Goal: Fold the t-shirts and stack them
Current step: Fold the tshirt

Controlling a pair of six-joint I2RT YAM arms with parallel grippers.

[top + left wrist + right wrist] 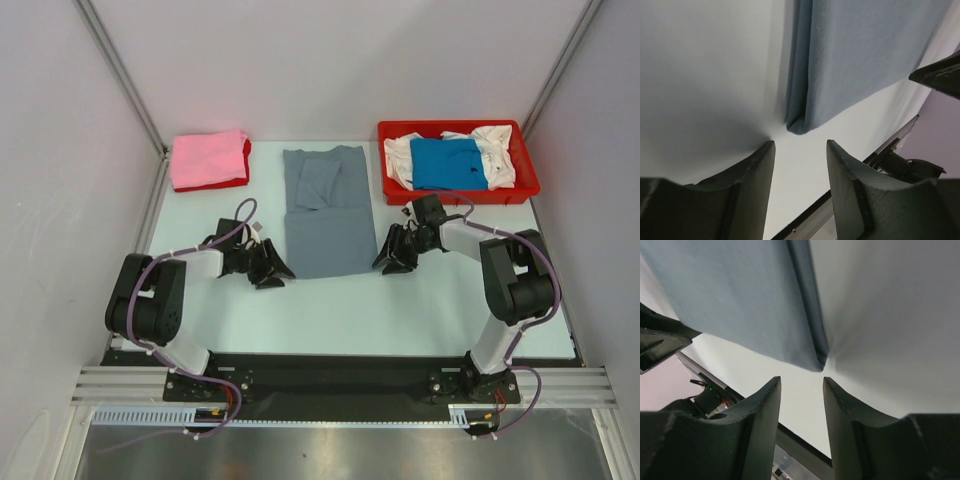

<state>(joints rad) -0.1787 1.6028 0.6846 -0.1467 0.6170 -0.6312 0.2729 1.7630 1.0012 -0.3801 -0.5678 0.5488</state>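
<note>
The grey shirt [328,225] lies folded on the desk [330,310]. The left claw [272,268] sits at its 8 o'clock and the right claw [392,258] at 4 o'clock, both partly open and empty.

Red plastic tray [460,197] sits at far right corner of the pale table [330,315], long side along back edge. White panels [330,60] w/ metal posts [120,75] close in back & sides. Black plate [330,372] & alu rail [120,384] run along near edge.

Lab cell: white panels [330,60], aluminium rail [110,385].
</note>
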